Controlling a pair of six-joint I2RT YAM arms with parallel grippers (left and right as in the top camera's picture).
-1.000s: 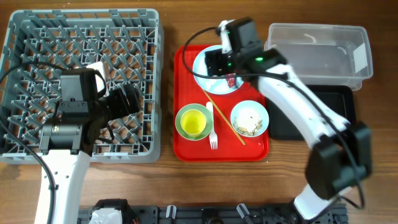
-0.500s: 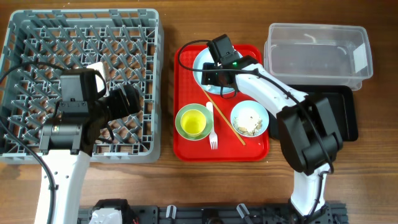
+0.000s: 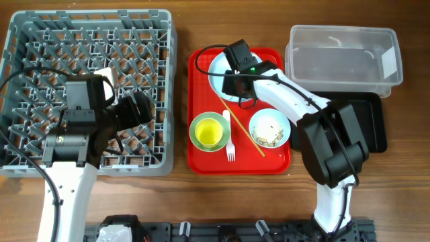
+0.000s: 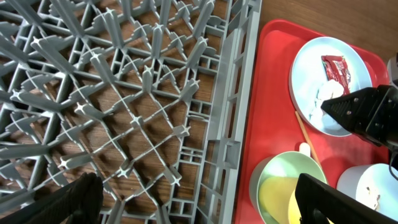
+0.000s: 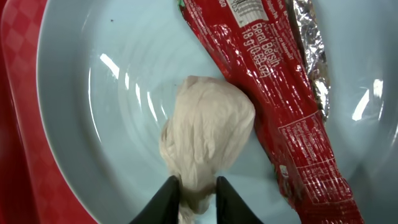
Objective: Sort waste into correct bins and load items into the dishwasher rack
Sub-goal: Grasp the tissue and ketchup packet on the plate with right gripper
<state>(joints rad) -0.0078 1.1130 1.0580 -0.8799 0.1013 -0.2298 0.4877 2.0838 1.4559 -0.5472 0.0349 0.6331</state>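
In the right wrist view my right gripper is shut on the lower end of a crumpled white tissue, which lies on the pale blue plate. A red wrapper lies beside the tissue on the same plate. From overhead the right gripper sits low over the plate at the back of the red tray. My left gripper hangs open above the grey dishwasher rack, holding nothing. The clear tub and the black tray stand at the right.
On the red tray's front half sit a green bowl with a yellow-green cup, a white fork, chopsticks and a blue bowl with rice scraps. The rack's wall runs close beside the red tray.
The right arm came down from above onto the blue plate, and its jaws closed on the tissue. The left arm has not moved.
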